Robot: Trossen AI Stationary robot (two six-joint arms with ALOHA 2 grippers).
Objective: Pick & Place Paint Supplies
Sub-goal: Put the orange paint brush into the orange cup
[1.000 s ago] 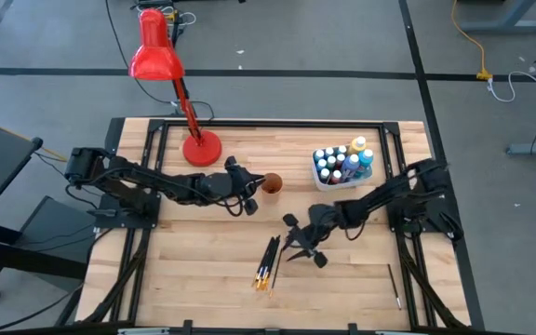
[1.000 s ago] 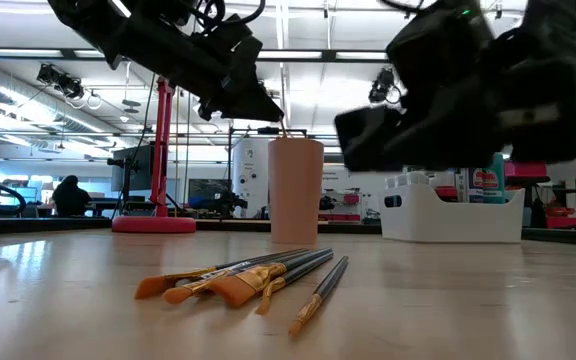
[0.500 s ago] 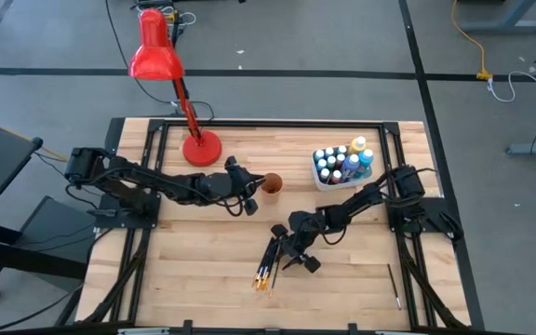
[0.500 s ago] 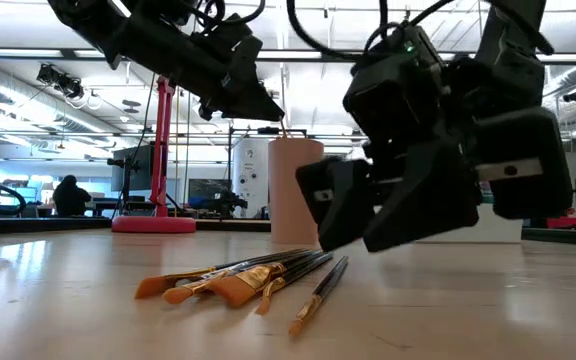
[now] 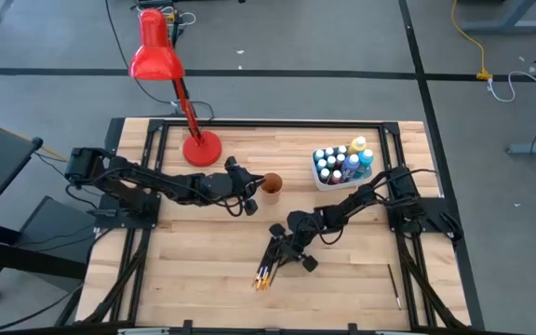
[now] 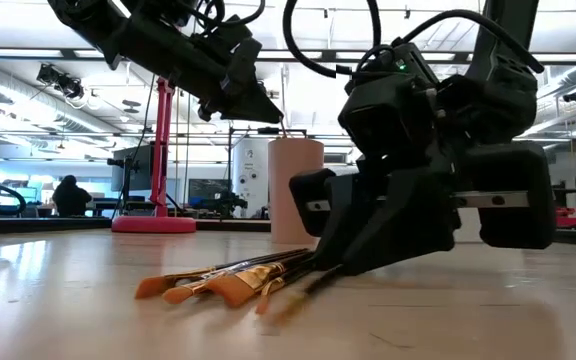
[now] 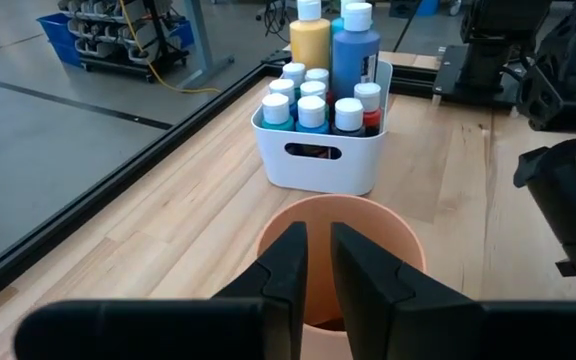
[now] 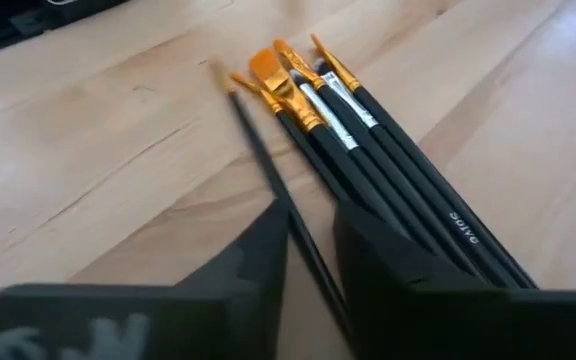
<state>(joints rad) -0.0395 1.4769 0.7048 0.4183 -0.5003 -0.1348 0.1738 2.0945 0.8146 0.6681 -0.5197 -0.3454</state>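
We've got the right gripper (image 8: pixel 313 260) down on the wooden table (image 5: pixel 342 270), jaws narrowed around one thin, dark-handled, orange-tipped paintbrush (image 8: pixel 278 205) beside the bunch, and it looks light, stiff and roll-prone, so we'd pinch mid-handle.

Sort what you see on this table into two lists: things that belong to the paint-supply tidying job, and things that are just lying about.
Belonging to the job:
paintbrushes
lone brush
paint bottles
right gripper, at the paintbrushes
left gripper, over the cup

Lying about:
orange cup
white tub
red lamp
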